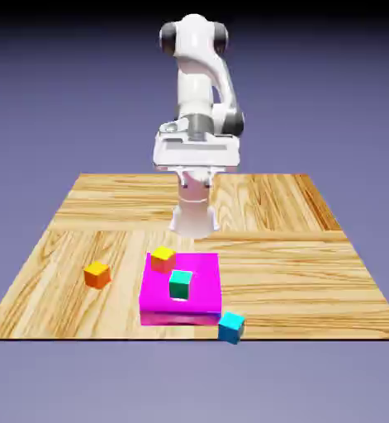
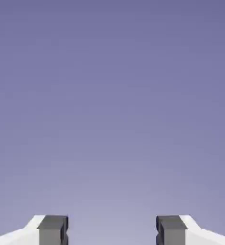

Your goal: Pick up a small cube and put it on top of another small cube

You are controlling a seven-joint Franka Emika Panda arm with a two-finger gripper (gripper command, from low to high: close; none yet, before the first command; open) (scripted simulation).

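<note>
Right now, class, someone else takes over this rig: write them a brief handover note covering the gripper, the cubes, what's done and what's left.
Gripper: open, empty; the hand view shows only backdrop.
Cubes: yellow cube and green cube sit on the magenta block; orange cube lies on the table to the exterior view's left; cyan cube is at the near table edge.
Done: nothing; no cube rests on another cube.
Left: grasp one cube, set it atop another.

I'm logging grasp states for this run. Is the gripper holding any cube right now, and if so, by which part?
Nothing is held. The gripper is open, with only backdrop between its fingertips.
</note>
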